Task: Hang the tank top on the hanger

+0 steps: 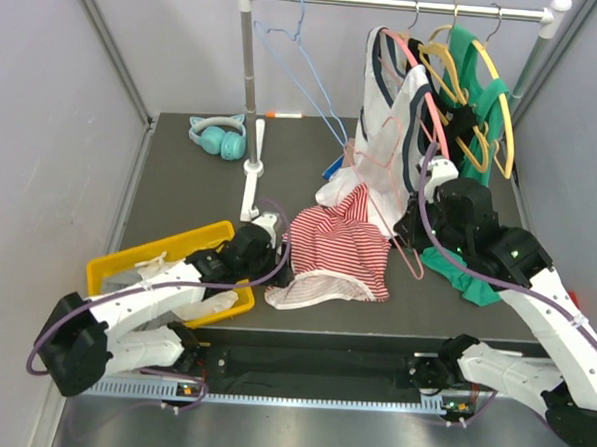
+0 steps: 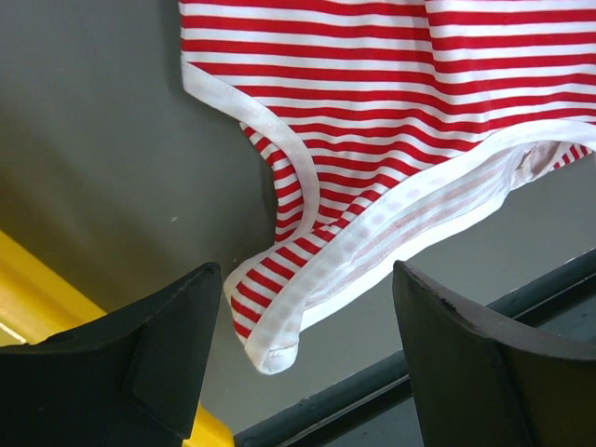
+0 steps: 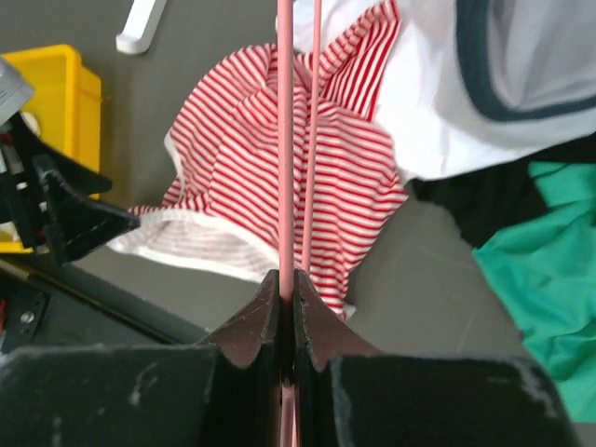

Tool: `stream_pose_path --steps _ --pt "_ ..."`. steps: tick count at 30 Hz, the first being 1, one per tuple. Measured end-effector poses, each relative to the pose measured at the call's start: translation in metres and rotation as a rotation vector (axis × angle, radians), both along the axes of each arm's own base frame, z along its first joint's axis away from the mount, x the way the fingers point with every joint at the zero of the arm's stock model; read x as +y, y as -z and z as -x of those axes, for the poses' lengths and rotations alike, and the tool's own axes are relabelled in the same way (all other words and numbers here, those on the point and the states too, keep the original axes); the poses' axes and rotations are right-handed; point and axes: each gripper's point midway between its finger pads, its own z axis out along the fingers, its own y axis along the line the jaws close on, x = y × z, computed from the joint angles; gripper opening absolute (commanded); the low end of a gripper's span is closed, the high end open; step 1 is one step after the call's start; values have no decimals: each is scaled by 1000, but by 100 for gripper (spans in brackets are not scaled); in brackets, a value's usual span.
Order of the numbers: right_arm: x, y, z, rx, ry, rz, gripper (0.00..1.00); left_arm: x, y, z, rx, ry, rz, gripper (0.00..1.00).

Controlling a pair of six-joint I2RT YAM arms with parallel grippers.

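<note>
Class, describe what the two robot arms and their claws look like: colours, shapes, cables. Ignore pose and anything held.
The left arm and right arm both have white casing segments joined by black joints. A purple cable loops along each. The left claw and right claw each have two matte black, wedge-shaped fingers. No readable markings show.

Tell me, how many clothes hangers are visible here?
5. A blue hanger, a pink hanger and seemingly two yellow hangers on the rail; the salmon hanger in the right tool. More may be hidden.
</note>
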Motion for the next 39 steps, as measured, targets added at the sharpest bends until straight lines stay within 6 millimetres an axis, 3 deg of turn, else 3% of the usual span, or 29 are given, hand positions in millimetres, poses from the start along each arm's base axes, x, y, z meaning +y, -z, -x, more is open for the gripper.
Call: stream_pose_path --steps 5,10,14,15,17,18,20,24,31,35,39 --pt "4 20 19 79 -23 -23 0 -8 21 0 42 21 -34 73" --pt "8 25 28 115 -34 -46 0 -8 41 3 84 28 -85 63" --pt "9 27 33 130 -40 -55 0 -9 45 1 84 22 -95 43" --pt "10 28 35 135 -45 -57 0 -9 46 0 81 19 -95 32" --pt "9 29 39 148 -54 -55 0 -10 46 -2 74 16 -95 22" --pt "9 30 41 155 -59 -53 0 -10 45 -3 72 10 -92 10" --pt "8 33 46 173 -68 -43 0 -11 45 -6 65 5 -87 0" --pt "4 35 57 214 -91 -19 0 -6 46 -11 49 -36 -111 0" --pt "10 6 76 199 -194 -72 0 7 23 -38 -26 -142 -170 0" --pt "13 4 91 226 -261 -88 0 15 9 -59 -57 -212 -188 0" --pt "16 8 102 255 -305 -109 0 31 9 -70 -52 -278 -214 0"
